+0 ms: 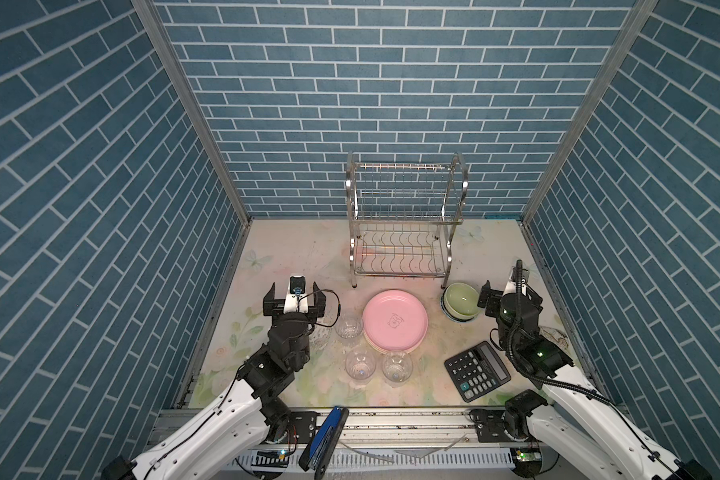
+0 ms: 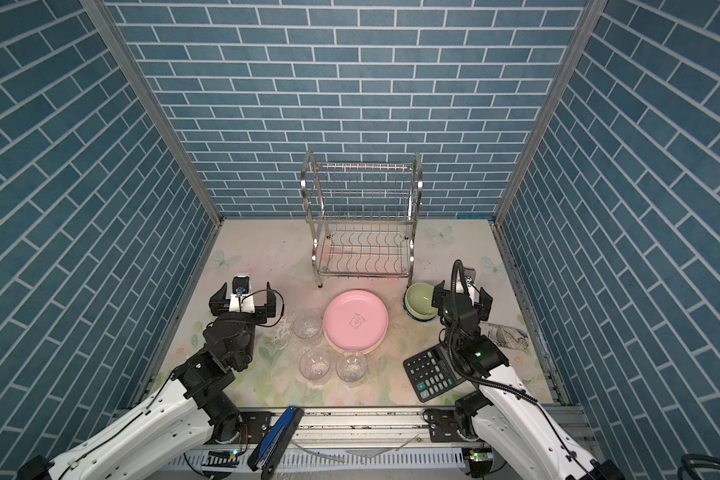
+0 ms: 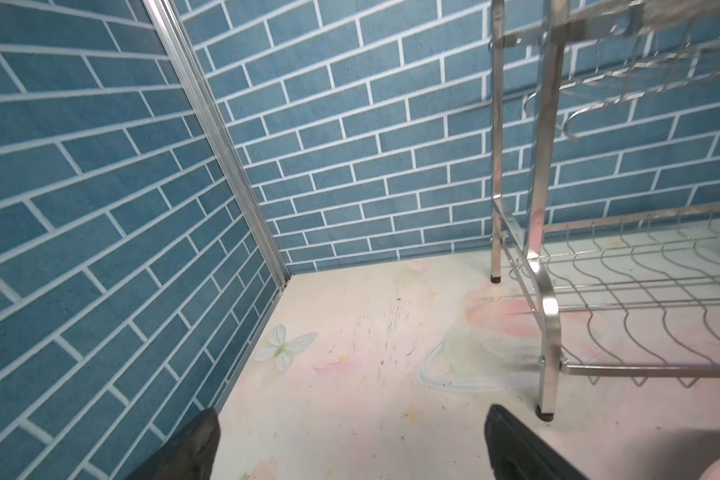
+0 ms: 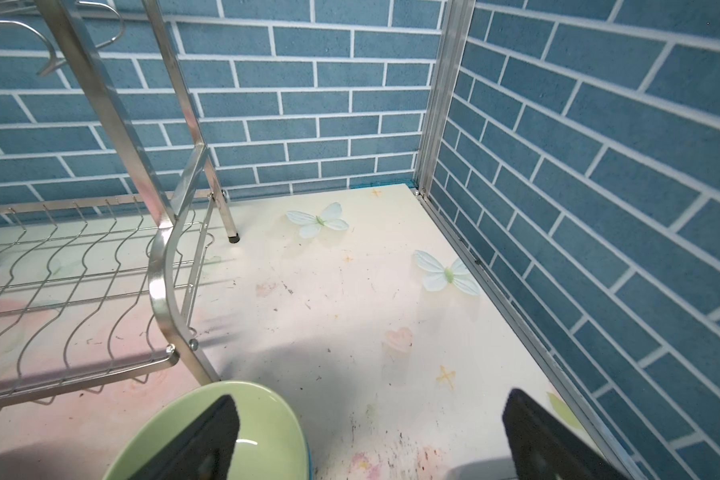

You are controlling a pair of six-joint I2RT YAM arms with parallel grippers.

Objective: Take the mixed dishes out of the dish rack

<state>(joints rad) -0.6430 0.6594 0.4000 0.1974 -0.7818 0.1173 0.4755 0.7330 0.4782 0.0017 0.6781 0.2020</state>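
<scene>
Left gripper point(image 1: 294, 287) and right gripper point(image 2: 462, 287) hang empty, jaws apart; the right sits just beside the pale-green bowl point(image 1: 460, 299). Beyond, between them, the dish rack point(image 1: 400, 274) stands bare.

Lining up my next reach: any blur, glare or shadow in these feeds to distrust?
In both top views the dish rack wires glint pinkish and the clear glasses are faint against the floral table; left wrist view: the rack's upper tier is smeared; right wrist view: a broad shadow falls beside the green bowl.
</scene>
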